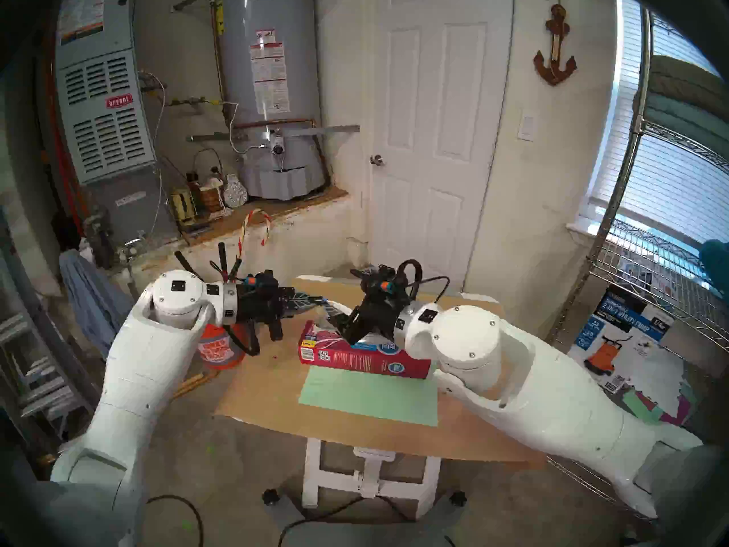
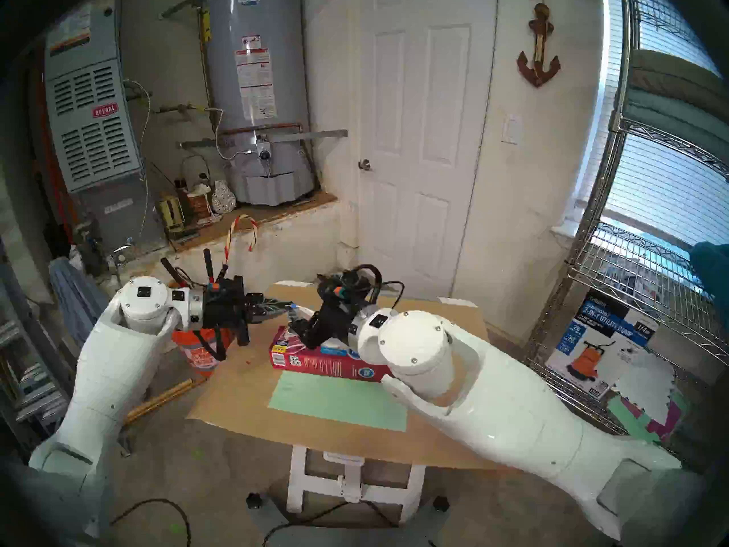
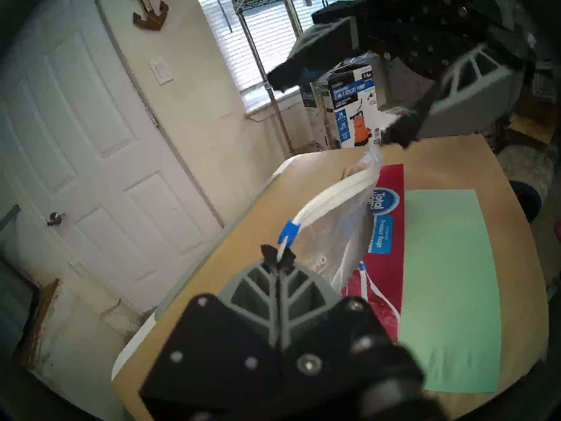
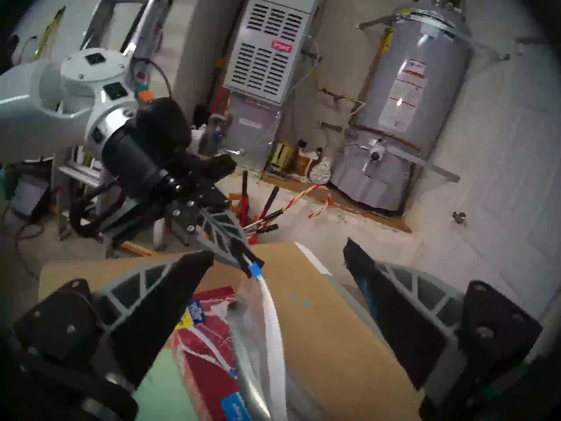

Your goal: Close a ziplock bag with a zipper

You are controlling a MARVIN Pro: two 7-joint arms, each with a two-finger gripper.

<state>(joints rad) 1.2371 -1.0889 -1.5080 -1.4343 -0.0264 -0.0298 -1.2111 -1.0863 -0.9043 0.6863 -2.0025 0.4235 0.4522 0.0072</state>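
One pincer [image 3: 278, 257] clamped on zipper [image 3: 289, 232]

- Ziplock bag [image 3: 331, 238]: clear, with white zip strip.
- Zipper [image 3: 288, 232]: blue slider tab.
- Box [image 1: 363, 358]: red, with blue circles and white print.
- Mat [image 1: 371, 396]: plain pale green.
- Counter [image 1: 268, 380]: tan brown.
- Fingers [image 4: 182, 292]: black pads, grey ribbed backs.
- Bucket [image 1: 217, 349]: orange with white lettering.
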